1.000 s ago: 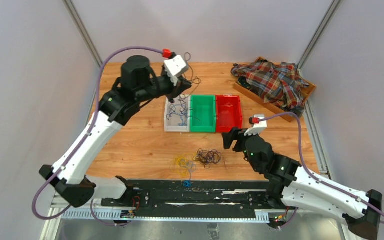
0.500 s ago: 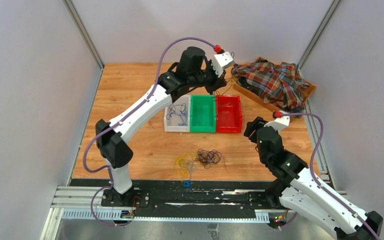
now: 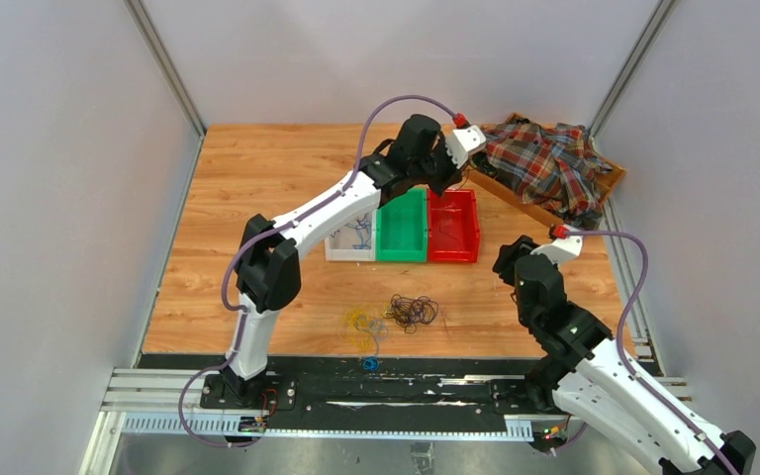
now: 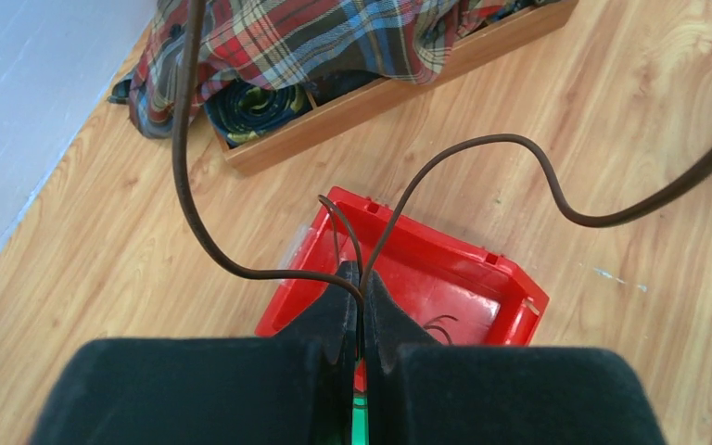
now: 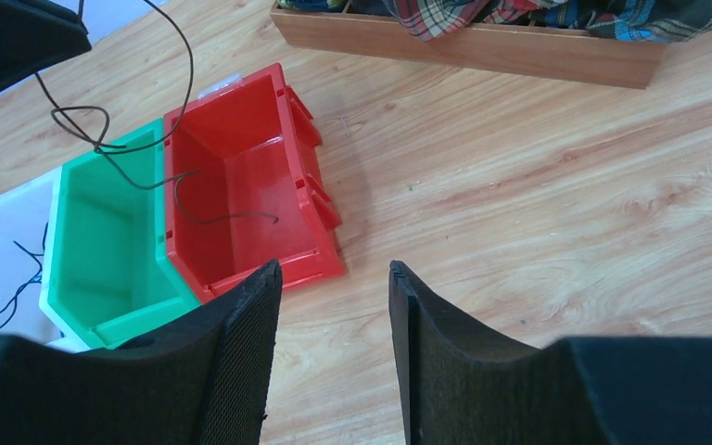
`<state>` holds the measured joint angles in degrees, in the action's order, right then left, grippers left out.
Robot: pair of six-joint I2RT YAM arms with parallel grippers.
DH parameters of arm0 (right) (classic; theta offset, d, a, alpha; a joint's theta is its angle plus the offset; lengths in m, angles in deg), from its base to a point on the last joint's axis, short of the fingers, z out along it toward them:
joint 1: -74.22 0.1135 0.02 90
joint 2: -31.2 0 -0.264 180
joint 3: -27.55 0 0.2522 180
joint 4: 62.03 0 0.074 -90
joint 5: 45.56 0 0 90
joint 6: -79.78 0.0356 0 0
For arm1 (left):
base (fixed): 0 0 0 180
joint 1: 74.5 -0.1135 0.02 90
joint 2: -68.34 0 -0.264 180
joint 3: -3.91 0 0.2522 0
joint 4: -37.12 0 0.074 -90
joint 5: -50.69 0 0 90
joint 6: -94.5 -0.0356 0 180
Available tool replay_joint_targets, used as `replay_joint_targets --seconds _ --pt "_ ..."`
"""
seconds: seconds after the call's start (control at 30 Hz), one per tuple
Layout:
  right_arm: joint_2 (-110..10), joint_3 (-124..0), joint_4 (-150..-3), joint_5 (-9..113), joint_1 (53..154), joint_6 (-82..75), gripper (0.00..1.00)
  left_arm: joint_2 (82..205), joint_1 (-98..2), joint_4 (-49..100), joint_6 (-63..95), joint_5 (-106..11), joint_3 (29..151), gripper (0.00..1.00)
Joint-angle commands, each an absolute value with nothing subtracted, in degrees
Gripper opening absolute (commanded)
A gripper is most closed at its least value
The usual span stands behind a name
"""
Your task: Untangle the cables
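My left gripper (image 4: 360, 274) is shut on a dark brown cable (image 4: 482, 141), whose loops hang over the red bin (image 4: 515, 278). From above, the left gripper (image 3: 444, 177) hovers at that bin's (image 3: 452, 226) far end. In the right wrist view the same cable (image 5: 188, 69) dangles down, its end lying inside the red bin (image 5: 232, 139). A dark clump of cables (image 3: 414, 312), yellow ones (image 3: 360, 321) and a blue one (image 3: 369, 363) lie on the table near the front. My right gripper (image 5: 334, 269) (image 3: 507, 259) is open and holds nothing, right of the bins.
A green bin (image 3: 402, 226) and a white bin (image 3: 341, 242) holding blue cables stand left of the red one. A wooden tray (image 3: 500, 188) with a plaid shirt (image 3: 544, 158) sits at the back right. Grey walls close in both sides.
The left arm swung right from over the white bin to over the red bin, carrying the dark cable. The right gripper drew back to the right and its jaws narrowed.
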<state>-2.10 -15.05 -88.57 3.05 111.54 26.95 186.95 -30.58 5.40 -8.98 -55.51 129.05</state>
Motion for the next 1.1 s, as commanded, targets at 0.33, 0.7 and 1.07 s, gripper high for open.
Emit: replay_joint_targets --seconds 0.33,0.7,1.07 --pt "0.19 -14.95 -90.69 3.68 110.56 27.30 0.45 188.67 -28.25 6.83 -9.63 -49.69 124.12 0.01" --pt "-0.27 -16.35 -92.96 3.72 110.60 28.02 0.45 188.05 -27.65 -0.01 -9.15 -52.28 124.98 0.37" --pt "-2.28 -18.27 -93.60 3.89 110.52 26.47 0.46 182.62 -30.02 -8.12 -11.25 -53.45 125.67 0.68"
